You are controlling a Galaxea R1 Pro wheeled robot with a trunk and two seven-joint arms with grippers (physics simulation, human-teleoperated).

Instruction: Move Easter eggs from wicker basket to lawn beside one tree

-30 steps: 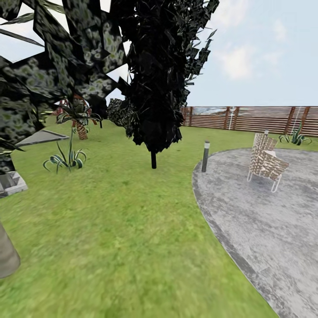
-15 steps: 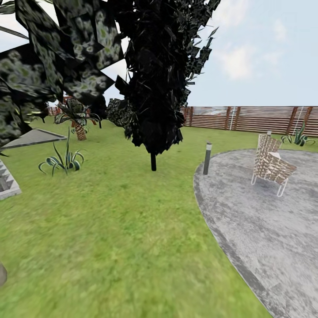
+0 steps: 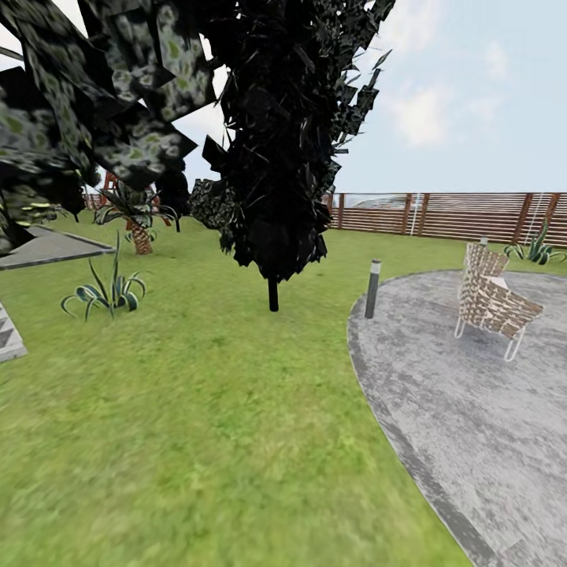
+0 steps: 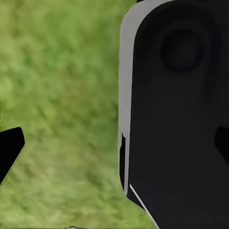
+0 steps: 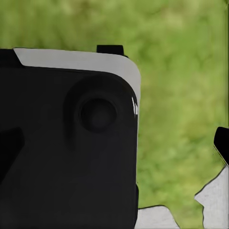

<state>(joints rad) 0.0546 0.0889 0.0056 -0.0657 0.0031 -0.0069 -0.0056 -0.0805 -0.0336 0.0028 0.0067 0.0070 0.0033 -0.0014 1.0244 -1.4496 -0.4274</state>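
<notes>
Risk first: robot is in transit over open lawn [image 3: 197, 425] with no basket or eggs in sight; judgement: the main failure is heading the wrong way and wasting the search, or splitting the eggs between trees later; the big dark cypress-like tree [image 3: 283, 142] dead ahead is not the thin bare-trunk kind the task wants, so dropping eggs there could fail the check. Second risk: the base rolling onto the grey paving [image 3: 472, 409] on the right, or into the short black bollard light [image 3: 372, 289] at its edge; both sit near the forward path. Third: low mottled foliage [image 3: 87, 102] hangs at upper left and blocks much of the view that side; anything behind it is hidden.

Surroundings, largest down: lawn covers most of the ground; paving curves along the right; wooden slat fence [image 3: 457, 214] runs across the back; woven lounge chair [image 3: 496, 303] stands on the paving, well clear of the grass; small palm [image 3: 138, 220] far back left; spiky striped plant [image 3: 106, 290] on the grass at left; another spiky plant [image 3: 539, 248] by the fence; a pale stone edge [image 3: 9, 342] at far left.

Grippers: both wrist views look down on grass past dark arm housing; dark finger tips show at the frame edges only; cannot tell whether either hand is spread or pressed together; nothing visible between the fingers.
</notes>
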